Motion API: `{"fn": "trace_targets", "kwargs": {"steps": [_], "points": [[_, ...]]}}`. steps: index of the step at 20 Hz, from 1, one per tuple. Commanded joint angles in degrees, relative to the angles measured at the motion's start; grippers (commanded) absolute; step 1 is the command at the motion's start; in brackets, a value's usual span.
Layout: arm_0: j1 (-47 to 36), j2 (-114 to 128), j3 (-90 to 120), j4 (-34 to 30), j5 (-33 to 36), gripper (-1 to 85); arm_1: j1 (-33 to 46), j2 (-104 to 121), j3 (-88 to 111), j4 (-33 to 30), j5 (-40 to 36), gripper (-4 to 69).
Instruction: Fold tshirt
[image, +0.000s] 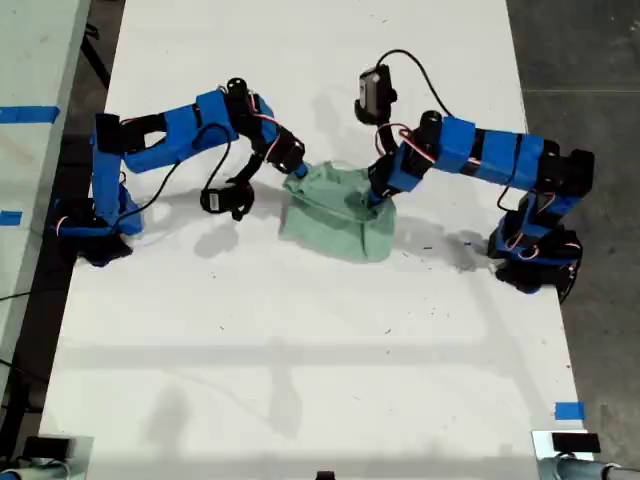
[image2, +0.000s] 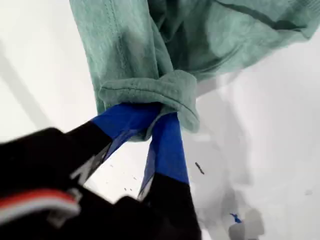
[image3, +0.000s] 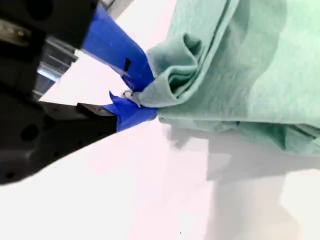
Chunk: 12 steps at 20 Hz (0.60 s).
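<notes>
The pale mint-green tshirt (image: 340, 215) is bunched and lifted off the middle of the white table (image: 300, 380), hanging between both arms. My first gripper (image: 378, 198) belongs to the arm on the exterior view's right. In the first wrist view this gripper (image2: 160, 117) is shut on a rolled hem of the tshirt (image2: 200, 40). My second gripper (image: 295, 178), on the arm at the exterior view's left, is shut on the cloth's other upper corner. In the second wrist view its blue-taped fingertips (image3: 131, 111) pinch a crumpled edge of the tshirt (image3: 250, 65).
A small blue tape square (image: 568, 410) lies near the table's edge at the exterior view's lower right. A pale bench with blue tape (image: 28, 113) runs along the exterior view's left. Grey floor (image: 590, 60) borders the table on the exterior view's right.
</notes>
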Motion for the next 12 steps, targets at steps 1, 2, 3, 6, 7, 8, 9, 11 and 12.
{"fn": "trace_targets", "kwargs": {"steps": [1,2,3,6,7,8,9,11,12], "points": [[-4.8,-8.3,-3.6,-6.0,0.4,0.0,5.5,3.9,9.3,-11.6,-3.8,-2.1],[-6.5,-13.2,-4.9,-6.7,-0.9,0.0,7.4,2.7,13.5,-16.0,-4.0,-1.7],[-8.1,-17.5,-6.4,-6.6,-2.5,0.3,9.0,1.1,16.8,-19.5,-3.3,1.5],[-10.2,-18.3,-6.9,-3.5,-5.0,9.0,12.4,-0.8,19.9,-21.4,-0.9,19.1],[-10.2,-15.2,-6.9,-1.4,-5.0,12.2,12.7,1.4,19.1,-20.0,-0.3,24.7],[-10.2,-10.8,-6.9,0.9,-5.0,17.0,12.8,4.5,17.7,-18.1,-0.1,31.6],[-10.1,-5.5,-6.7,2.8,-4.7,22.0,13.4,6.9,14.9,-14.0,0.5,34.8],[-9.5,5.9,-6.1,6.6,-4.5,23.1,14.2,12.6,9.2,-5.0,2.7,33.2],[-9.1,11.3,-5.1,8.5,-4.7,22.1,14.4,15.8,7.1,-1.1,4.2,31.6]]}}
